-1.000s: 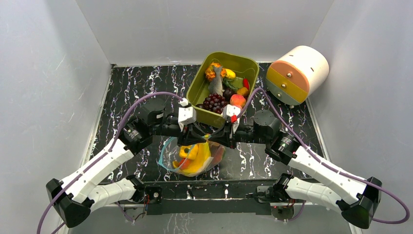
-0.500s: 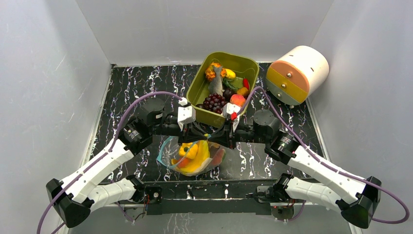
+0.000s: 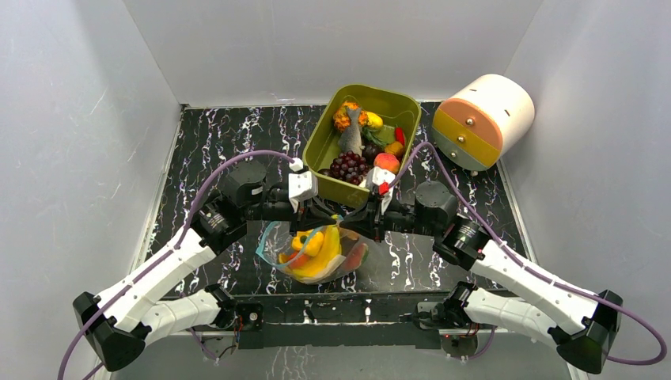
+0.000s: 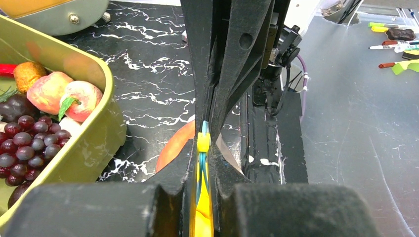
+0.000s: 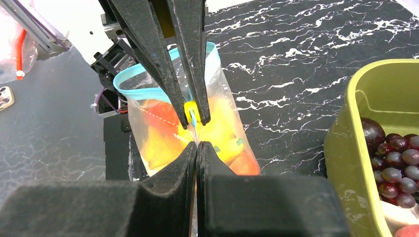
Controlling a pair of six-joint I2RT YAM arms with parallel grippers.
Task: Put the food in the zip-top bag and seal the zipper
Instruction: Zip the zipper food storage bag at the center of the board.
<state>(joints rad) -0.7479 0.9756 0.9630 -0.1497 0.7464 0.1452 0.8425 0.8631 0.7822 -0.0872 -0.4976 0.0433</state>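
The clear zip-top bag (image 3: 278,255) hangs low between both arms, holding yellow and orange food (image 3: 316,252). My left gripper (image 4: 202,163) is shut on the teal zipper's yellow slider (image 4: 202,143). My right gripper (image 5: 196,150) faces it, shut on the bag's edge beside the slider (image 5: 191,109). In the top view the left gripper (image 3: 331,222) and right gripper (image 3: 349,228) meet tip to tip above the bag. In the right wrist view, the rim beyond the left fingers (image 5: 148,44) still gapes in a loop.
An olive tub (image 3: 319,138) behind the grippers holds grapes (image 3: 348,166), a peach (image 3: 386,162) and other toy food. A round white drawer drum (image 3: 481,120) lies at the back right. White walls enclose the black marbled table (image 3: 221,134).
The left gripper's jaws have closed onto the zipper. Both grippers and the bag's mouth have stayed almost in place.
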